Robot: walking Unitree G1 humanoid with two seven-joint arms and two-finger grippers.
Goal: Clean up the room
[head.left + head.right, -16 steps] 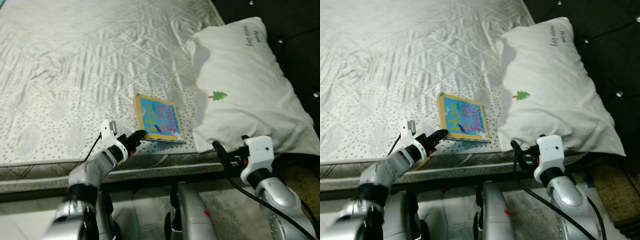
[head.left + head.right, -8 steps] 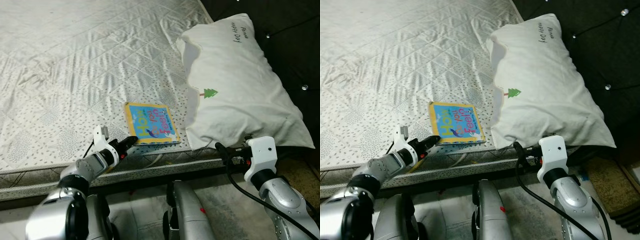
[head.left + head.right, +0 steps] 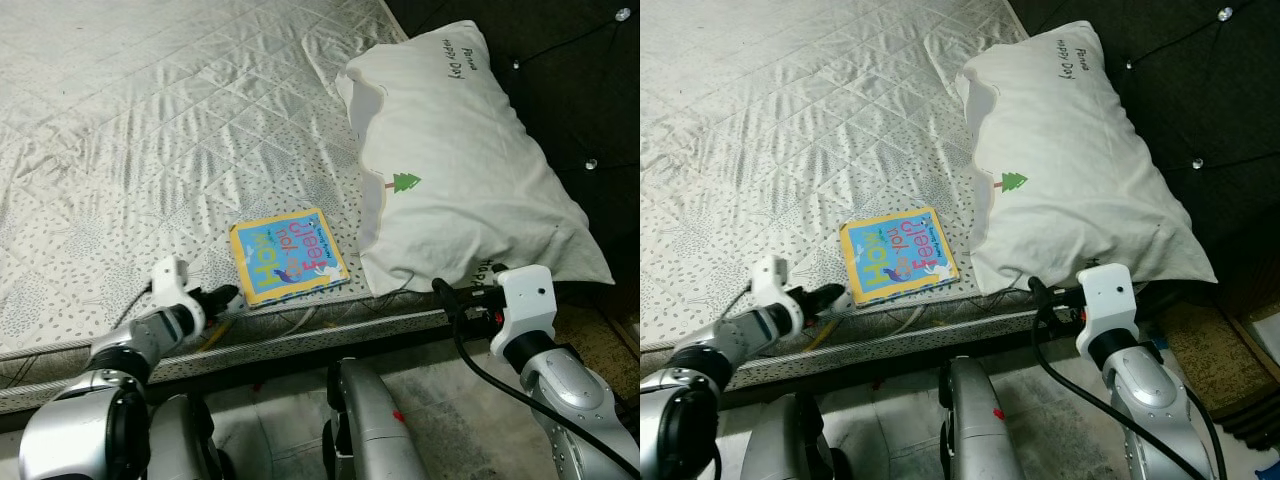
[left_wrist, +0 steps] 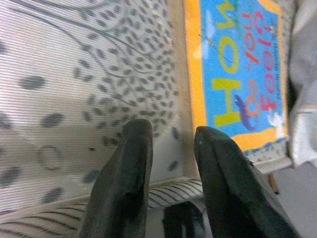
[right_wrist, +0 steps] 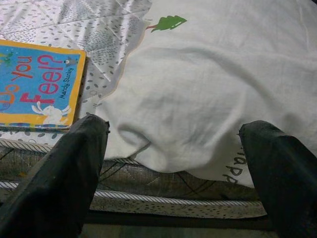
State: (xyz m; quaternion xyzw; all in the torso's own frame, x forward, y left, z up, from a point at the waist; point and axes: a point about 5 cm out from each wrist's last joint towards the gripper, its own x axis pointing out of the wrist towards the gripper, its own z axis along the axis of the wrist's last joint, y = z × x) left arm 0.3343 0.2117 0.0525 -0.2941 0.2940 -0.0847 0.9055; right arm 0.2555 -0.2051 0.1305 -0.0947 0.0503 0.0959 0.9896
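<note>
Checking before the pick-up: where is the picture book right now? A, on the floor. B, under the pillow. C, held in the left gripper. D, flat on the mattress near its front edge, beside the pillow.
D: the picture book lies flat on the mattress, left of the pillow.

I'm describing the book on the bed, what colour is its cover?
The book has a bright blue cover with an orange-yellow border, clearest in the left wrist view.

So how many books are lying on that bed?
1. The book lies near the mattress edge, beside the pillow. Others could be hidden under the pillow.
</note>
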